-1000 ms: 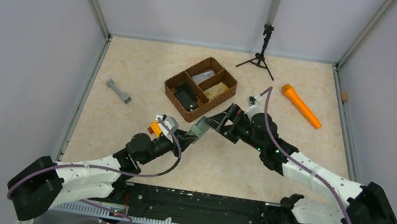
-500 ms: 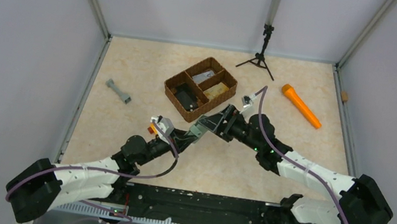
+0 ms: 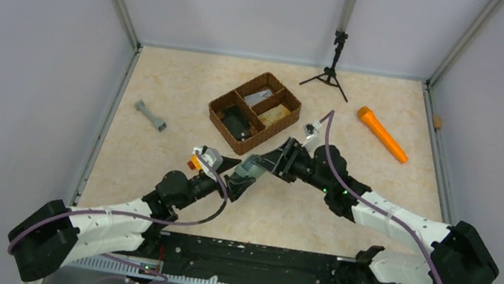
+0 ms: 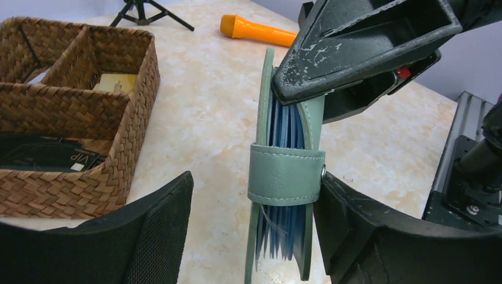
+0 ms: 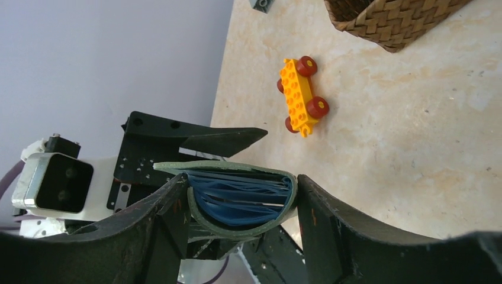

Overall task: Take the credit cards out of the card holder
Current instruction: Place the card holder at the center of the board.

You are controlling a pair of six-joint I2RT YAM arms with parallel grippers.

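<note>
The sage-green card holder [image 3: 251,166] hangs on edge above the table between the two arms. My right gripper [image 3: 264,163] is shut on it: in the right wrist view its fingers [image 5: 331,219] press both long edges of the card holder [image 5: 240,228], which bows. Blue leaves [image 5: 243,192] fan inside; I cannot tell cards from sleeves. My left gripper [image 4: 254,195] stands open around the holder's strap [image 4: 286,174]. Its right finger [image 4: 355,231] touches the snap side and the left finger [image 4: 160,219] is apart. A black card [image 4: 47,157] lies in the basket.
The brown woven divided basket [image 3: 229,101] stands just behind the grippers. A yellow toy car [image 5: 302,94] sits on the table by the left wrist. An orange torch [image 3: 382,133], a small black tripod [image 3: 331,71] and a grey piece [image 3: 150,115] lie farther off.
My left gripper has opened and let go of the card holder. My right gripper has closed on the holder's edges and shifted slightly left and nearer.
</note>
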